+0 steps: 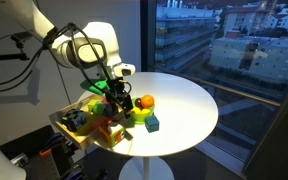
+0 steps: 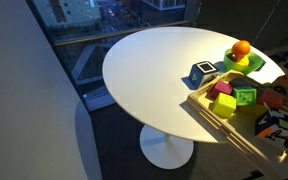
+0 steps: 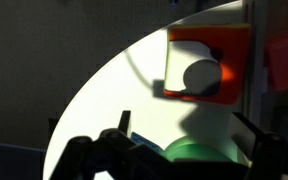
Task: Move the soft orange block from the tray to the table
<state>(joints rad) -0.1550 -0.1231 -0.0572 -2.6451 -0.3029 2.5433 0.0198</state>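
The light-wood tray (image 1: 72, 126) (image 2: 206, 104) sits at the edge of the round white table (image 1: 184, 100) (image 2: 149, 70) and holds several coloured blocks. I cannot pick out the soft orange block among them in either exterior view. In the wrist view, a bright orange rectangular thing (image 3: 209, 42) with a dark face and a pale round spot lies ahead. I cannot tell whether it is the block. My gripper (image 1: 119, 100) (image 3: 187, 128) is open, low over the tray's table-side end. A green rounded thing (image 3: 204, 158) lies between its fingers.
A round orange fruit-like thing (image 1: 145, 102) (image 2: 241, 47) rests on a green dish (image 2: 242, 63) beside the tray. A dark teal cube (image 1: 152, 122) (image 2: 202, 72) stands on the table next to the tray. Windows lie beyond the table.
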